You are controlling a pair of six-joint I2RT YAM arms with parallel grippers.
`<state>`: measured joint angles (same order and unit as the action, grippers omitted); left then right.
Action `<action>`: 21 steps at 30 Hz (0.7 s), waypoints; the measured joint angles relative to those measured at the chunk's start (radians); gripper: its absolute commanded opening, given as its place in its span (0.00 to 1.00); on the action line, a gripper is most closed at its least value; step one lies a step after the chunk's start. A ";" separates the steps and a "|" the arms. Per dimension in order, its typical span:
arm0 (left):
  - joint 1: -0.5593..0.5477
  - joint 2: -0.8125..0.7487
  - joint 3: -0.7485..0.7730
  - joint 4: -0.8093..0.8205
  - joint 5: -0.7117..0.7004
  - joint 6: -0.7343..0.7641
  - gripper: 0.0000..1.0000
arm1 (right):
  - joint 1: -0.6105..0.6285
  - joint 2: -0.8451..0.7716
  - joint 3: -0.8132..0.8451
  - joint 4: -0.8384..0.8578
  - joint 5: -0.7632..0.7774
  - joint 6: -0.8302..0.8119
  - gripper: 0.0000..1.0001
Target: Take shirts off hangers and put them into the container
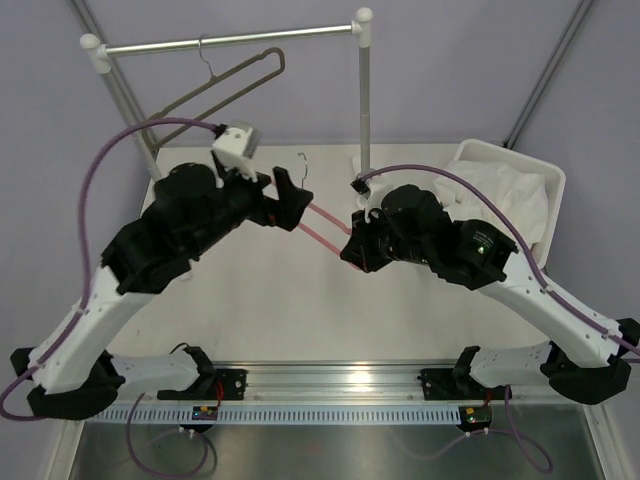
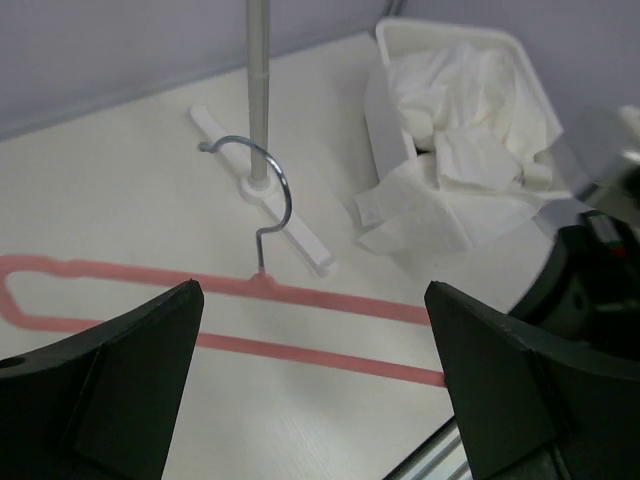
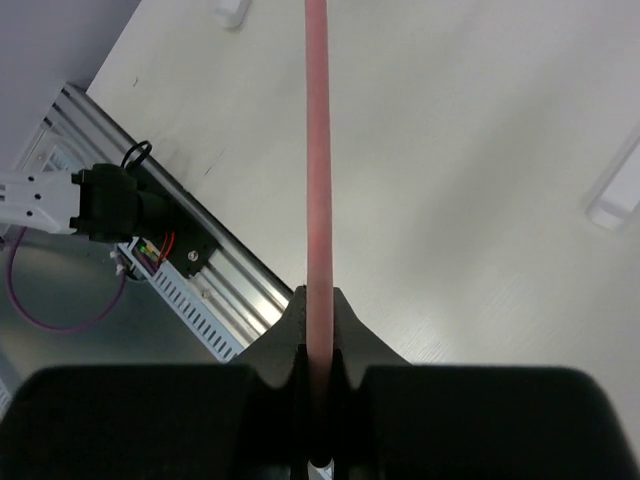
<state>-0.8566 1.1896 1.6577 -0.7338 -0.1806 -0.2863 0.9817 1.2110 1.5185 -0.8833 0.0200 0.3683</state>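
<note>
Bare pink hanger (image 2: 300, 354) over mid table, held up in the air, hook upright, one end pinched in right gripper (image 3: 318, 310). Bare grey-brown hanger (image 1: 230, 91) tilted on rail (image 1: 230, 38), far left. Crumpled white shirt (image 1: 510, 195) in white container (image 1: 500, 154), far right corner, spilling over rim.

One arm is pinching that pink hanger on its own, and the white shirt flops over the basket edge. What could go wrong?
The right gripper pinches the pink hanger by one thin bar, so it may swivel or slip. Its metal hook sits near the rack post and might snag. The white shirt hangs over the container rim and could slide out.
</note>
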 measured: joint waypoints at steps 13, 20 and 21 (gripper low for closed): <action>-0.015 -0.439 -0.138 0.106 -0.215 -0.032 0.96 | -0.003 0.334 0.566 -0.159 0.207 -0.116 0.00; -0.015 -0.428 -0.476 0.084 -0.146 -0.103 0.84 | -0.098 0.618 1.124 -0.275 0.250 -0.177 0.00; -0.015 -0.423 -0.489 0.074 -0.142 -0.108 0.83 | -0.118 0.626 1.129 -0.278 0.249 -0.180 0.00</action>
<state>-0.8715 0.7666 1.1690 -0.6594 -0.3225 -0.3939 0.8635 1.8366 2.6472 -1.1610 0.2691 0.1886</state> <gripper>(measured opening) 0.850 0.093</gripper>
